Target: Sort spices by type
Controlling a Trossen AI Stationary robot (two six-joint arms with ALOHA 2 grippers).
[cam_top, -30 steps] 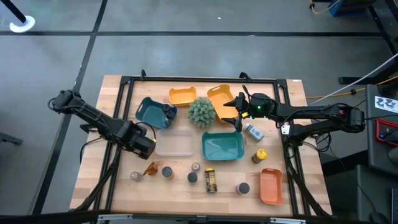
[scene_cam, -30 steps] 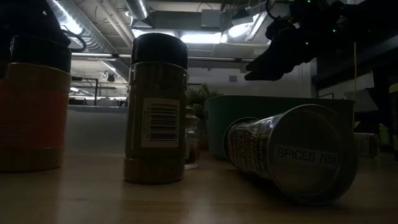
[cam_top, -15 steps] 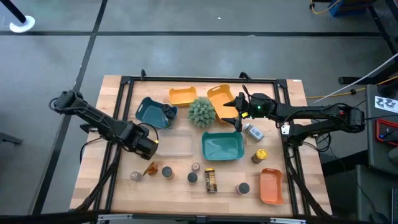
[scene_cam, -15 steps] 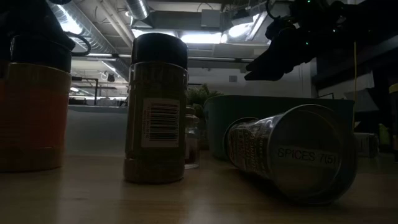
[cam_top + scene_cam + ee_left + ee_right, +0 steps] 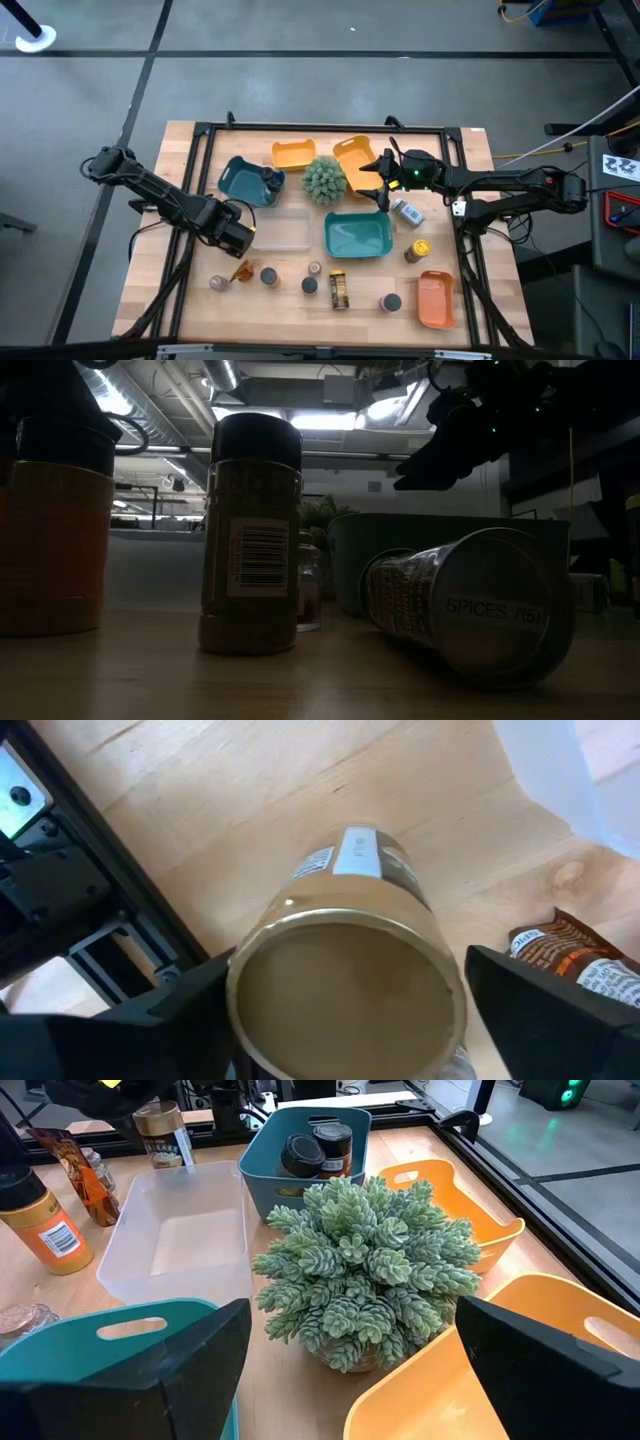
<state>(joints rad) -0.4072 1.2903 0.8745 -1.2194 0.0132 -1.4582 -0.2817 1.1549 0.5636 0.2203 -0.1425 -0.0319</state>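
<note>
Closing around the tan jar (image 5: pixel 345 982), my left gripper (image 5: pixel 236 236) is sitting over the left part of the table (image 5: pixel 470 300), at the near left corner of the clear tray (image 5: pixel 285 232). Through the left wrist view I am looking at the jar's round end between the two dark fingers (image 5: pixel 170 1005), with the amber packet (image 5: pixel 575 960) lying on the wood just beside it.

My right gripper (image 5: pixel 375 181) is hanging with its fingers spread wide and holding nothing, over the near end of a tilted orange tray beside the green spiky plant (image 5: pixel 324 180), just beyond the far edge of the big teal tray (image 5: pixel 357 235). In the right wrist view I am seeing the plant straight ahead and, past it, a smaller teal bin (image 5: pixel 300 1175) with dark-capped jars (image 5: pixel 316 1150) already inside.

Along the near edge I am seeing a row of spices: a grey tin (image 5: pixel 218 284), the packet, another round tin (image 5: pixel 268 275), a small jar (image 5: pixel 314 269), a dark-capped jar (image 5: pixel 309 286), a dark jar lying flat (image 5: pixel 339 289) and a grey tin (image 5: pixel 390 302). A yellow-lidded jar (image 5: pixel 416 250) is standing right of the big teal tray, and a white-blue container (image 5: pixel 407 211) is lying just beside my right gripper. One more orange tray (image 5: pixel 436 299) is sitting at the near right, another (image 5: pixel 293 154) at the far side.
</note>
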